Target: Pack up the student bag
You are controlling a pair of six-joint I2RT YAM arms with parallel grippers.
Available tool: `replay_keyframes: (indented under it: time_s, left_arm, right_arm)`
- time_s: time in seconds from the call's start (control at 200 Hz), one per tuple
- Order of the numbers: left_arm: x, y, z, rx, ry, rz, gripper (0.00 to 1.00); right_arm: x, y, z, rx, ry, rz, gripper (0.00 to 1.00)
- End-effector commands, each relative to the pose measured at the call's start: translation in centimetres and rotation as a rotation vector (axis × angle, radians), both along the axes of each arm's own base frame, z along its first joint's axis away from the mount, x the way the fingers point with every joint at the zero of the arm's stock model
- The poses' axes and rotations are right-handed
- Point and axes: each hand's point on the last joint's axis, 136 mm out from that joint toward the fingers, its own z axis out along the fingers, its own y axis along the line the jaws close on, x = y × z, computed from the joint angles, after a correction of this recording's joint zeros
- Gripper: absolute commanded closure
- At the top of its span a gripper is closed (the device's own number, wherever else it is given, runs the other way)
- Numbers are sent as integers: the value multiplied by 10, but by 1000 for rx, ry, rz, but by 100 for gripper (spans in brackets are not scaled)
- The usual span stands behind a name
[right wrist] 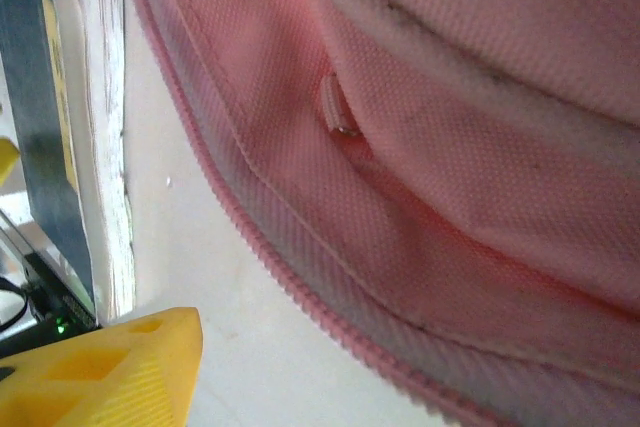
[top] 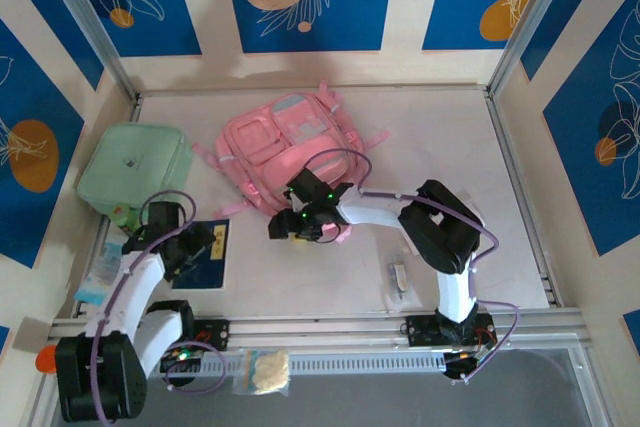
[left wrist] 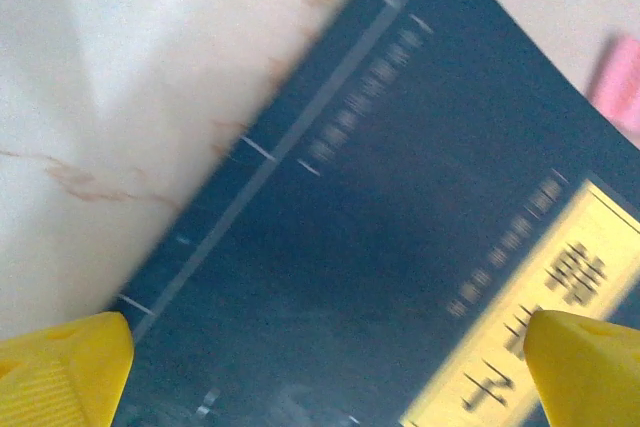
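The student bag (top: 290, 142), a pink backpack with front pockets, lies flat in the middle of the table. My right gripper (top: 297, 225) is at its near edge. In the right wrist view the bag's pink zipper rim (right wrist: 300, 287) runs across between the jaws. One yellow finger (right wrist: 110, 377) sits outside on the table, clear of the fabric, and the other is hidden by the bag. A dark blue book (top: 207, 252) with a yellow label lies left of the bag. My left gripper (left wrist: 330, 367) hovers low over the book (left wrist: 350, 247), open wide and holding nothing.
A mint-green soft case (top: 133, 162) lies at the back left. Small light-blue items (top: 98, 282) sit by the left wall. A small white object (top: 398, 277) lies near the right arm's base. A pale bundle (top: 262, 372) rests on the front rail.
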Motion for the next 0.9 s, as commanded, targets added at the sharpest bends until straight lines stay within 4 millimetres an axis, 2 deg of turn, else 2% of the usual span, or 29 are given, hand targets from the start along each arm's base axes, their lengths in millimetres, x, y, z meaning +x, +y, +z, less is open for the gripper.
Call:
replay_keyframes:
  time_s: [0.0,0.105,0.155,0.27,0.44,0.565,0.665,0.895]
  left_arm:
    - [-15,-20,-4,-34,50,-18,1]
    - [-17,-39,3,-48,28,-63,0]
    - [-18,-42,6,-36,14,-80,1]
    - [-21,-18,12,101,25,-63,1]
    - [-10,1,9,183,61,-56,1]
    - [0,10,1,165,77,-28,1]
    - [6,15,-9,87,78,15,1]
    - [6,15,-21,25,91,39,1]
  right_arm:
    - [25,-5,-1,-7,-46,-27,34]
    - [28,-13,2,-9,-49,-45,34]
    - [29,-15,5,-12,-50,-45,34]
    - [21,-15,8,-8,-42,-35,34]
    - [-1,-4,10,4,-22,-8,34]
    - [-11,1,11,12,-15,-4,34]
    - [-15,4,11,11,-8,4,34]
    - [-18,5,10,9,-9,9,34]
